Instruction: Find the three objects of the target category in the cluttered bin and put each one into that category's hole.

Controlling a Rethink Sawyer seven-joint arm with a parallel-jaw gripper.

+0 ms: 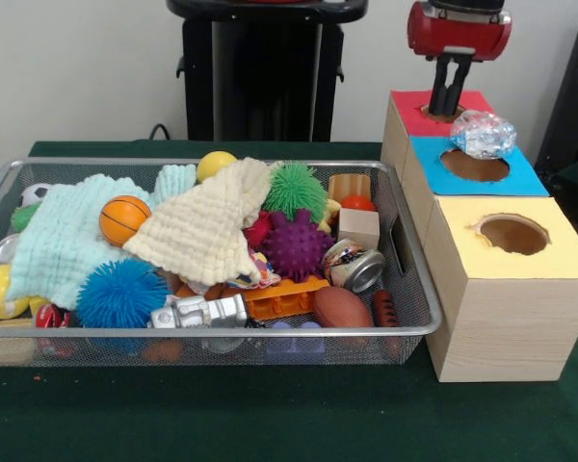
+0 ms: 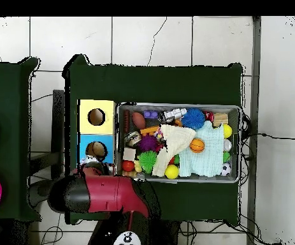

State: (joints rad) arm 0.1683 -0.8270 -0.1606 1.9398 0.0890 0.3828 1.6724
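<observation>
The wire-mesh bin (image 1: 270, 330) holds a pile of toys, balls and two cloths; it also shows in the overhead view (image 2: 179, 105). The blue-topped box's round hole (image 1: 474, 166) is right of the bin, between the red-topped and yellow-topped boxes. A crumpled clear plastic thing (image 1: 483, 133) rests on the blue top at the hole's back rim. My gripper (image 1: 445, 108) hangs over the red-topped box (image 1: 405, 114), its tips down at that box's hole, with nothing seen in it. In the overhead view my red arm (image 2: 111, 194) covers the gripper and the red box.
In the bin lie a cream cloth (image 1: 204, 231), a mint cloth (image 1: 63, 241), an orange basketball (image 1: 124, 219), a blue spiky ball (image 1: 121, 294), a purple spiky ball (image 1: 297, 245), a brown football (image 1: 343, 307) and a tin can (image 1: 355, 267). The yellow-topped box (image 1: 549, 260) stands nearest.
</observation>
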